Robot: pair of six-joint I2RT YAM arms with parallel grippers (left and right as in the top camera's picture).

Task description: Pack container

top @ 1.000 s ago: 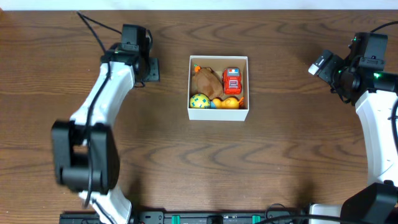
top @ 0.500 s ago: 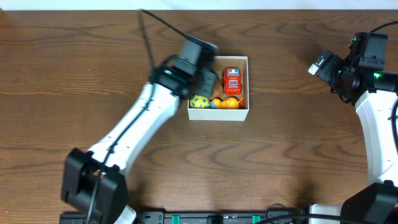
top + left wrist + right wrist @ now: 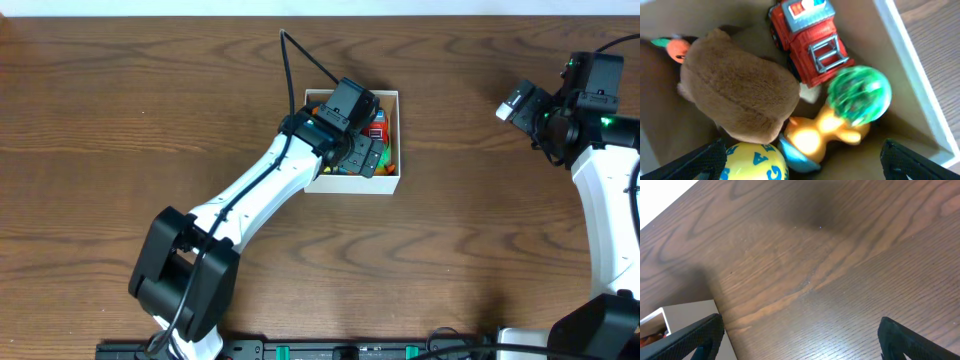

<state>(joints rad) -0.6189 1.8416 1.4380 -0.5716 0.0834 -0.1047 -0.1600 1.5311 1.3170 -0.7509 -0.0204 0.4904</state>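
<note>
The container [image 3: 350, 186] is a small white box with a tan inside, at the table's middle. My left gripper [image 3: 362, 155] hangs over it, open, and hides most of what lies inside. Between the spread fingers [image 3: 707, 160] of the left gripper [image 3: 802, 156] I see a brown plush [image 3: 740, 95], a red truck [image 3: 812, 42], a blurred green ball [image 3: 860, 95], an orange duck [image 3: 822, 132] and a yellow ball [image 3: 755, 162], none of them gripped. My right gripper [image 3: 515, 103] stays open over bare wood at the far right, well away from the box.
The container's white wall [image 3: 910, 65] runs along the right of the left wrist view. In the right wrist view the right gripper [image 3: 800, 330] looks down on the brown wooden table [image 3: 840, 255], with the container's corner [image 3: 685, 317] at lower left.
My left arm has swung from left of the box to above it. A green ball now lies in the box where there was none. The right arm has not moved.
</note>
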